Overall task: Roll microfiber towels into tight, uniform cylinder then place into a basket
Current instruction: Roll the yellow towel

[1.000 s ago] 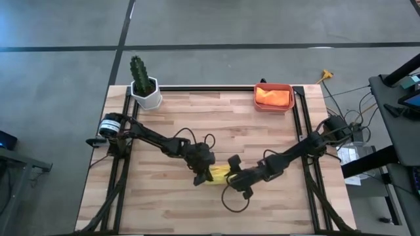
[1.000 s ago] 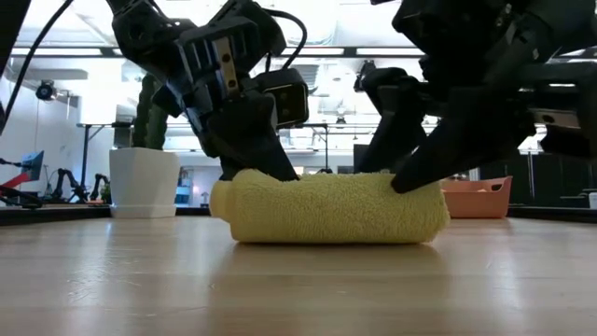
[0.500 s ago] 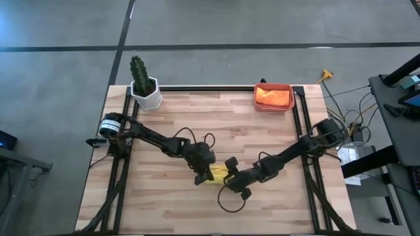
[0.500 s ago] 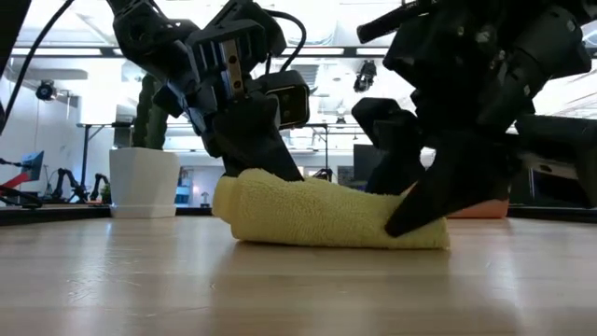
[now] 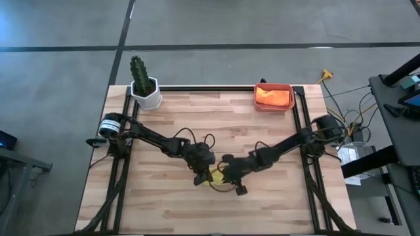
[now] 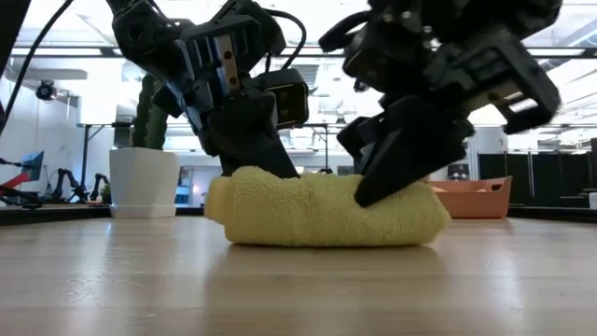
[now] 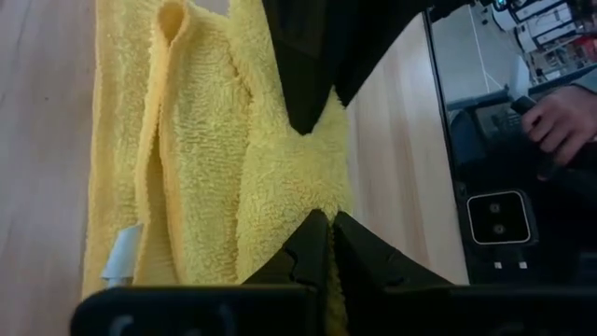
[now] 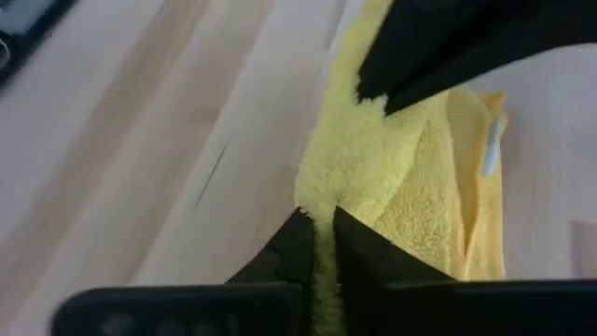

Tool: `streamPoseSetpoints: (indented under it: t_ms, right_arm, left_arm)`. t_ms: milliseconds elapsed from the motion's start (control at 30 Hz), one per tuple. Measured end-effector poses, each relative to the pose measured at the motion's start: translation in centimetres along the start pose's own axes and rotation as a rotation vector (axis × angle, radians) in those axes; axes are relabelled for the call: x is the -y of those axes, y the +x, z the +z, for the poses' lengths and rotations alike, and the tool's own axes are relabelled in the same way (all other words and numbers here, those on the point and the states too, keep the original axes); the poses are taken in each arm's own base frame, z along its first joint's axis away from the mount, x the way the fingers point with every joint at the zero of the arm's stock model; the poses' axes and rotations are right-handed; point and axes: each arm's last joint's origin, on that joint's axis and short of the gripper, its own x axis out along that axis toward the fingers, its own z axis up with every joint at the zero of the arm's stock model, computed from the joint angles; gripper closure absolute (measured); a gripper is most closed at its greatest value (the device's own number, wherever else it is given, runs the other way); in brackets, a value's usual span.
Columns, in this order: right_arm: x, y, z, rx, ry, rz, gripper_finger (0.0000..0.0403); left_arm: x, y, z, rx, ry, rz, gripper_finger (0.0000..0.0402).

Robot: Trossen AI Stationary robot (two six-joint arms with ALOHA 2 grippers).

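Note:
The yellow microfiber towel (image 6: pixel 326 211) lies as a loose roll on the wooden table (image 5: pixel 164 131) near its middle. Both grippers are shut on it. My left gripper (image 5: pixel 204 176) is at the roll's left part. My right gripper (image 5: pixel 226 174) is close beside it, near the roll's middle. In the high view the arms hide most of the towel (image 5: pixel 215 176). The orange towel (image 5: pixel 273 96) lies inside the salmon-red basket (image 5: pixel 257 105) at the table's far right. My left gripper pinches a raised fold of the yellow cloth (image 7: pixel 317 191) between its two fingers, on top of the roll near its left end (image 6: pixel 270 179). The fingers slant down from the table's far left. The roll rests on the table. My right gripper pinches a ridge of the yellow cloth (image 8: pixel 324 191) between its two fingers, on the upper side of the roll about midway along it (image 6: pixel 373 198). The fingers slant down from the table's right. The roll stays lying on the table.
A white faceted pot with a green cactus (image 5: pixel 145 87) stands at the table's far left corner. Black frame rails (image 5: pixel 298 124) run along the table's sides. A person's hand (image 7: pixel 560 112) shows beyond the table's near edge.
My right gripper has moved along the roll from its right end toward the left gripper, rolled its wrist, and shut on the cloth. The roll's right end, pressed flat half a second ago, is round again. The roll has stayed in place.

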Motion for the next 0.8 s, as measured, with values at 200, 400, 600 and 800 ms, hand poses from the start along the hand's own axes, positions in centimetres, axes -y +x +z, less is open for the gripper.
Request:
streamPoseSetpoints:
  t_ms: [200,400,600,800]
  right_arm:
    - [1.9,-0.2,0.1,0.005,0.086,0.058,0.0388]
    - [3.4,-0.5,-0.3,0.003,0.162,0.174,0.0389]
    - [4.2,-0.7,-1.4,-0.025,0.214,0.232,0.0389]
    - [4.8,0.1,-2.4,-0.049,0.276,0.345,0.0390]
  left_arm:
    - [0.1,0.0,0.0,-0.003,0.001,-0.002,0.0385]
    - [0.3,-0.1,-0.5,-0.037,-0.008,0.011,0.0356]
    - [0.5,-0.6,-1.5,-0.063,0.019,0.012,0.0314]
    - [2.0,-2.6,-1.0,-0.015,0.014,-0.015,0.0285]
